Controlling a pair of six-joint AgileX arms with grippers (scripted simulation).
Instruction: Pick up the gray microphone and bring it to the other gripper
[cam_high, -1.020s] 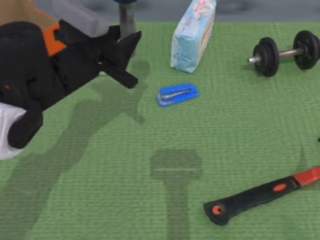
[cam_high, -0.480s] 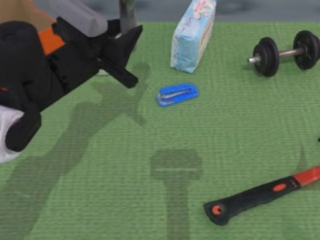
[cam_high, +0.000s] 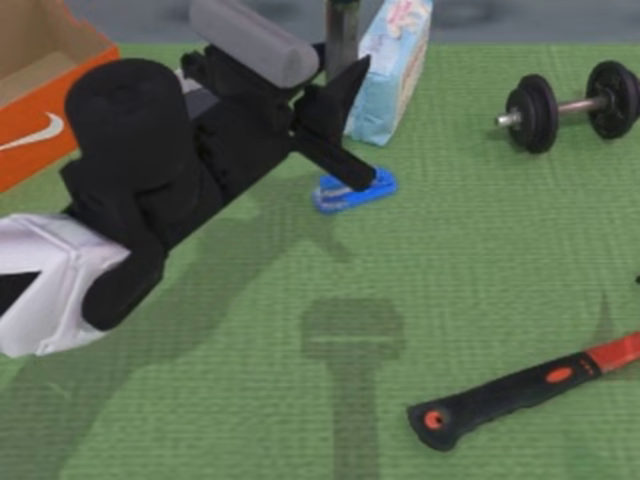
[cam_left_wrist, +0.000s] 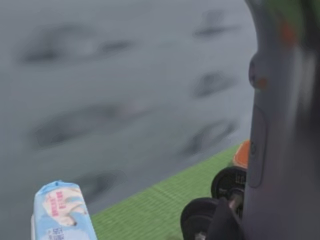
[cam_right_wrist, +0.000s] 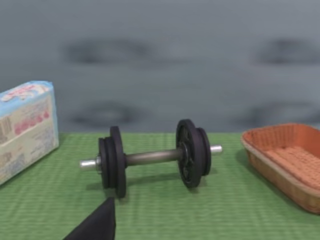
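The gray microphone (cam_high: 342, 28) is held upright above the table, and only its slim gray handle shows; the head is out of view. My left gripper (cam_high: 350, 105) is shut on it, its black fingers reaching over the blue stapler. The left wrist view shows the gray handle (cam_left_wrist: 282, 140) filling the side of the picture, close to the camera. The other gripper, my right one, is parked over the right side of the table. A single dark fingertip (cam_right_wrist: 97, 225) is all that shows of it, in the right wrist view.
An orange shoe box (cam_high: 40, 90) sits at the far left. A light blue pack (cam_high: 390, 70) stands just right of the microphone, with a blue stapler (cam_high: 365, 188) below it. A dumbbell (cam_high: 570, 100) lies far right, a hammer (cam_high: 520, 390) near right, and a woven basket (cam_right_wrist: 285, 160) to the right of the dumbbell.
My left arm has swung to the right with the microphone in its grip, from a little farther left to beside the blue pack. The shoe box is now uncovered.
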